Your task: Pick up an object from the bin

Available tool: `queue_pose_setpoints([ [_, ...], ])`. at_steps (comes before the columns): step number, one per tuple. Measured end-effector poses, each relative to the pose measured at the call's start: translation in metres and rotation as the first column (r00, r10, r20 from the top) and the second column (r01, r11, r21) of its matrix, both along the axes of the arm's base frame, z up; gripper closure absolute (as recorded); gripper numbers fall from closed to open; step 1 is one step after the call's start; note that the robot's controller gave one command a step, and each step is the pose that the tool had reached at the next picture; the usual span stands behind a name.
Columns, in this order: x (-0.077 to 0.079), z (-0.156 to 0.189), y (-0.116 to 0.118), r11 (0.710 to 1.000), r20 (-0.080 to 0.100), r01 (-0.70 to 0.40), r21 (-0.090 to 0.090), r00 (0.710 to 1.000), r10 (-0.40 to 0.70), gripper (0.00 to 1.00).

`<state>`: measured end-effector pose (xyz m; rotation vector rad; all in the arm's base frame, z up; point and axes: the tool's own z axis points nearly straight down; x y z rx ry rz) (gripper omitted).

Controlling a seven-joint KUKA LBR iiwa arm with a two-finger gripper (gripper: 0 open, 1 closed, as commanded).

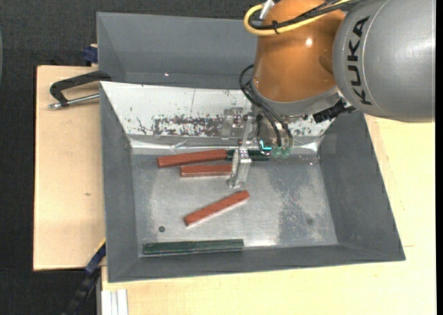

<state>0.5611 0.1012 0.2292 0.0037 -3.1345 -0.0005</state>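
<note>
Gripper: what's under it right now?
The gripper sits over the back green stick, just right of the back red stick and the shorter red stick beside it. The green stick is partly covered, so contact can't be judged. A third red stick lies in front, apart.

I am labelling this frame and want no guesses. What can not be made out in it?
1. Camera view: the gripper covers part of the back green bar and stands at the right end of the shorter red-brown bar.
2. Whether the gripper touches either bar: cannot tell, it stands before them.
3. The dark speck on the floor of the bin is too small to name.
4. The bin's back right corner is hidden by the arm's orange cover.
</note>
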Motion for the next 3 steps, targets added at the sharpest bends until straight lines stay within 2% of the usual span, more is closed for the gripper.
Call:
queue_pose_setpoints([
  [1, 0.001, 0.005, 0.0, 1.0, 0.009, 0.002, 0.001, 1.0, -0.002, 0.0],
  [2, -0.001, -0.04, -0.003, 1.0, 0.016, -0.027, 0.002, 1.0, 0.027, 0.0],
  [3, -0.024, -0.101, -0.034, 0.995, 0.012, -0.099, 0.002, 0.995, 0.099, 0.0],
])
